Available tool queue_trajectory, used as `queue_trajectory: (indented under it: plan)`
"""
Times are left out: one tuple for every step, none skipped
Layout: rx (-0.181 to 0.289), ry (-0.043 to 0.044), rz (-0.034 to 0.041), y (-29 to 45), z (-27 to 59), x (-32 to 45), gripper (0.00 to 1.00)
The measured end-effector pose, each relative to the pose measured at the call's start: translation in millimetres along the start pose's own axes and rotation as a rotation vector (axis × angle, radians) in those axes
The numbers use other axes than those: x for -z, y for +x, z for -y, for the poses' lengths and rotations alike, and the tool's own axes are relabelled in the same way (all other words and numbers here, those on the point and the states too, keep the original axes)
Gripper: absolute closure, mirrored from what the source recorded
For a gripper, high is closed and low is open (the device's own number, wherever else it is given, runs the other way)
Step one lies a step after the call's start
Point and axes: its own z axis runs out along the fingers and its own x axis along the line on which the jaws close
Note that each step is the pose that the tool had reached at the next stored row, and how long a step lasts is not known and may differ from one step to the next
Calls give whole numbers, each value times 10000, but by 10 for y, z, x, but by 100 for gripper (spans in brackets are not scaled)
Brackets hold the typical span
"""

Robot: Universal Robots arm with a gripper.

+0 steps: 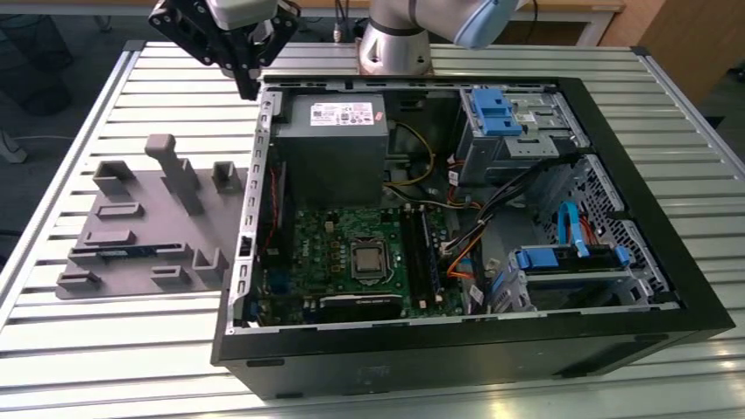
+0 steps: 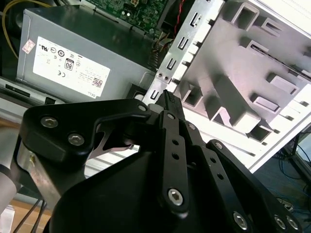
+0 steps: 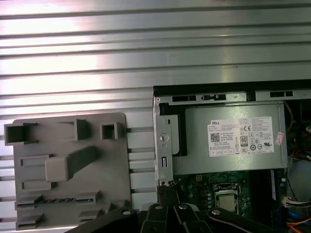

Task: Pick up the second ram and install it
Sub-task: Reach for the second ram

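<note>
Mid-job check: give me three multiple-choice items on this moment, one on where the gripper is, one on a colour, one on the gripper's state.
1. Where is the gripper?
A) By the case wall beside the power supply
B) Over the drive bays
C) Down in the memory slots

2. What colour is the parts tray?
A) Blue
B) Grey
C) White

3. The gripper is:
A) wide open
B) shut on a memory stick
C) shut and empty

Answers:
1 A: the exterior view shows it at the case corner next to the power supply.
2 B: the tray is plain grey.
3 C: in the second wrist view the fingertips meet with nothing between them.
</note>
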Motion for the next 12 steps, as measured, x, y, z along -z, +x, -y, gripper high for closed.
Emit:
queue_trajectory:
  plan:
    - [0, 0, 0, 14, 1, 0, 89]
    - [0, 0, 0, 27, 2, 0, 89]
    - [-1, -1, 0, 40, 3, 0, 89]
    - [-1, 0, 0, 52, 4, 0, 89]
    - [-1, -1, 1, 65, 5, 0, 89]
    - [0, -1, 0, 76, 6, -1, 89]
    - [-1, 0, 0, 89, 7, 0, 89]
    - [0, 0, 0, 101, 8, 0, 89]
    - [0, 0, 0, 115, 9, 0, 89]
    - [0, 0, 0, 128, 10, 0, 89]
    - [0, 0, 0, 141, 11, 0, 89]
    - [0, 0, 0, 154, 12, 0, 89]
